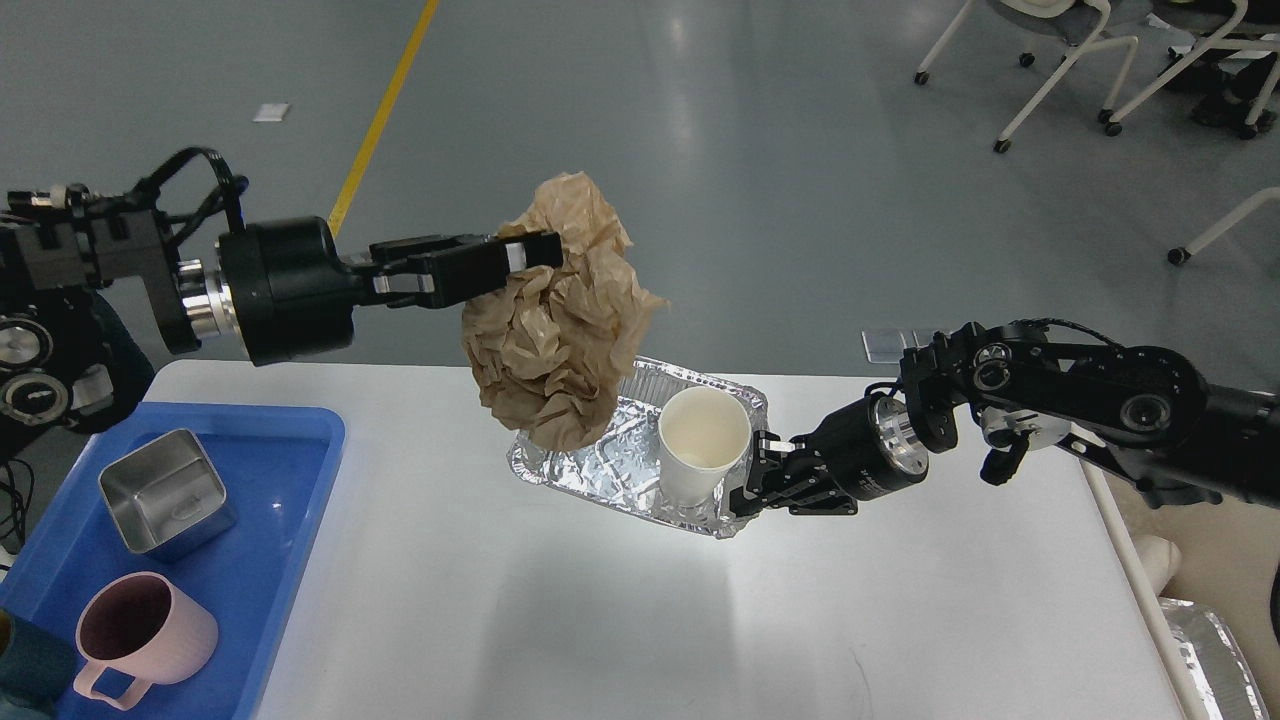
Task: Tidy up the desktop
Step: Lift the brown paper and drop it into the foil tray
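**Crumpled paper held high over the foil tray**

The left tool (535,252) pinches the upper edge of a crumpled brown paper wad (560,320), which hangs in the air, its lower end in front of the far-left part of the foil tray (620,465). The foil tray lies near the far edge of the white surface (600,620), at about 12 o'clock from its middle. A white paper cup (700,445) stands upright in the tray's right end.

The right tool (752,478) is at the tray's right rim, at 3 o'clock from the cup; it seems to grip the rim, but its fingers are dark and I cannot tell how they stand.

At 9 o'clock on the surface sits a blue plastic tray (290,480) holding a square steel container (165,492) and, nearer, a pink mug (140,630) standing upright with its mouth facing up. No writing or brand can be read on any item.
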